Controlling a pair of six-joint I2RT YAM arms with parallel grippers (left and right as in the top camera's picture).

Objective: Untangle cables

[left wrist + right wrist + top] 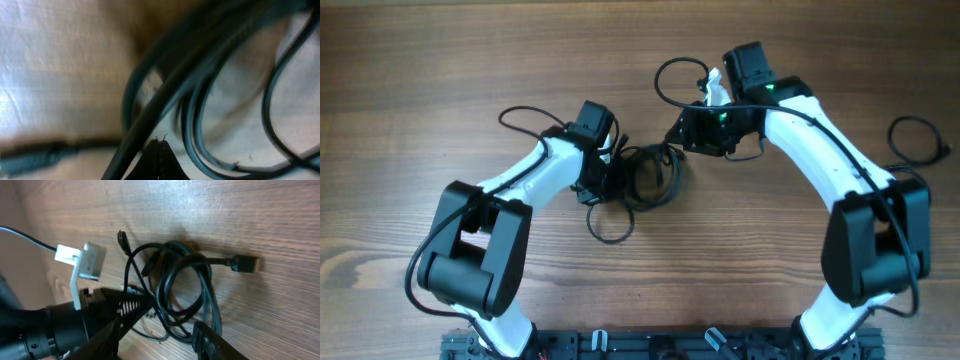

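Note:
The cables (648,176) lie as a tangled bundle of thin black loops at the table's middle, with one loop (610,226) trailing toward the front. My left gripper (613,166) sits at the bundle's left edge. In the left wrist view its fingertips (159,141) are pressed together with nothing visible between them, and blurred cable loops (200,90) cross close around them. My right gripper (678,135) is at the bundle's upper right. In the right wrist view it (165,340) is open, just above the cables (185,290). A plug end (246,263) sticks out to the right.
A thin black loop (678,82) lies behind the right gripper and another (523,120) behind the left arm. A black wire (918,138) curls at the far right. The left arm's wrist with a white mount (82,262) fills the right wrist view's left side.

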